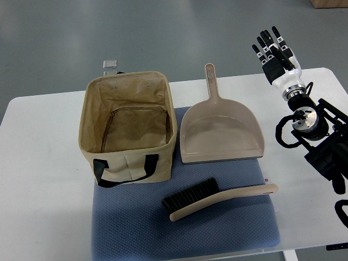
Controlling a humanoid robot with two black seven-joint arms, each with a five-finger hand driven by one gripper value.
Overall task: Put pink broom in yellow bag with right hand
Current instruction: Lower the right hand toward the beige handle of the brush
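Right hand (pixel 276 53) sits at the upper right, raised past the far right corner of the white table (pixel 43 163), its arm coming in from the right edge; black fingers (pixel 264 38) are extended and slightly spread, holding nothing. The pink broom (pixel 220 198), really a beige-pink hand brush with dark bristles at its left end, lies flat on the blue mat (pixel 185 234), near the mat's front half, handle running right and slightly up. It touches neither hand nor bag. The yellow bag (pixel 128 128), a tan open-top fabric tote with black strap handles, stands upright on the mat's left part, mouth open and interior bare. A matching dustpan (pixel 221 133) lies just right of the bag, handle pointing away from the robot, between bag and right hand. A small metal clip-like object (pixel 110 64) shows behind the bag; cannot tell what it is.
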